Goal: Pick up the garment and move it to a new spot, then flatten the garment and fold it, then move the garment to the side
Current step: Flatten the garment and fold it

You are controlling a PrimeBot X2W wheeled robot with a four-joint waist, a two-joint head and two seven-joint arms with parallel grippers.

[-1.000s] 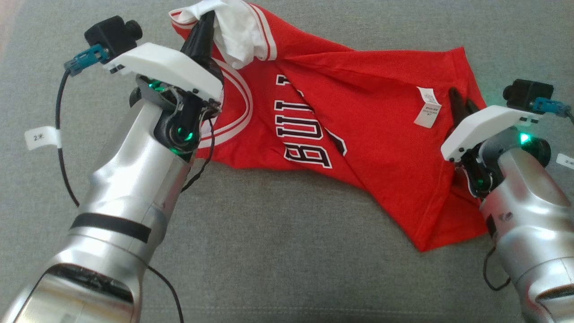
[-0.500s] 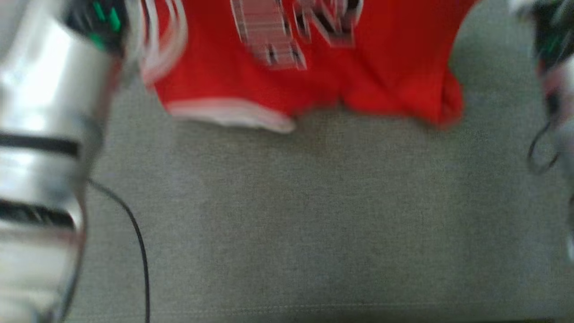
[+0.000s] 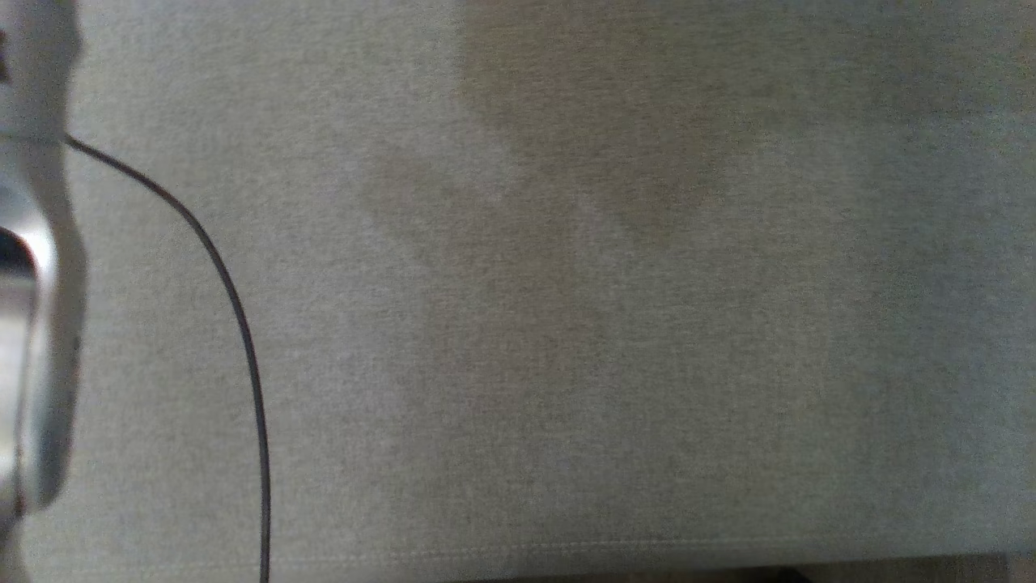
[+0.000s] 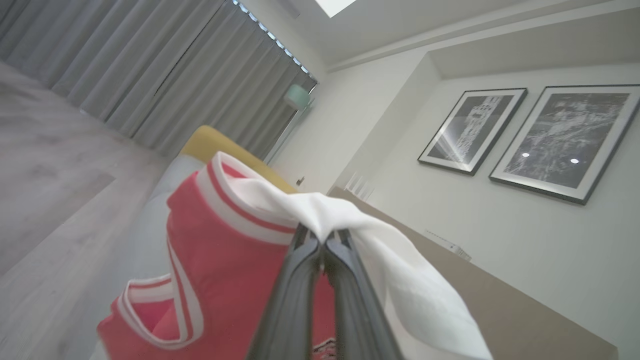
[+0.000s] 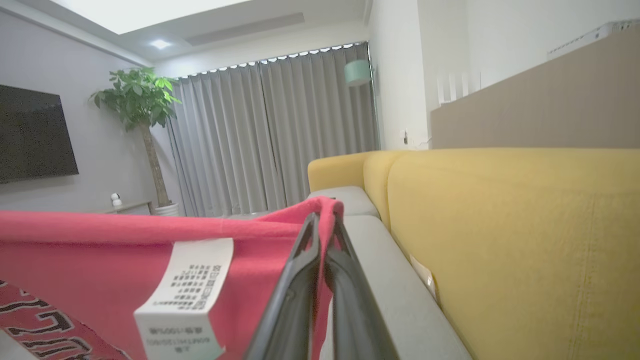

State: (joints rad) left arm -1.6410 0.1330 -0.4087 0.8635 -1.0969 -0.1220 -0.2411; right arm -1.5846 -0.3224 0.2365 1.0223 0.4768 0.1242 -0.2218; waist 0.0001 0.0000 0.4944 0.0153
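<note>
Above the sofa (image 5: pixel 500 240), both arms' jaws pinch the garment (image 4: pixel 220 260). Pick-up step, seemingly; next, carry it taut elsewhere.

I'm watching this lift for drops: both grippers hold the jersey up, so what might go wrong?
1. The left gripper pinches only bunched white fabric of the red jersey at its fingertips; it may slip out.
2. The right gripper grips a thin fold of hem near the care label; a tug could free it.
3. The loose black cable by the left forearm might snag the cloth.
</note>
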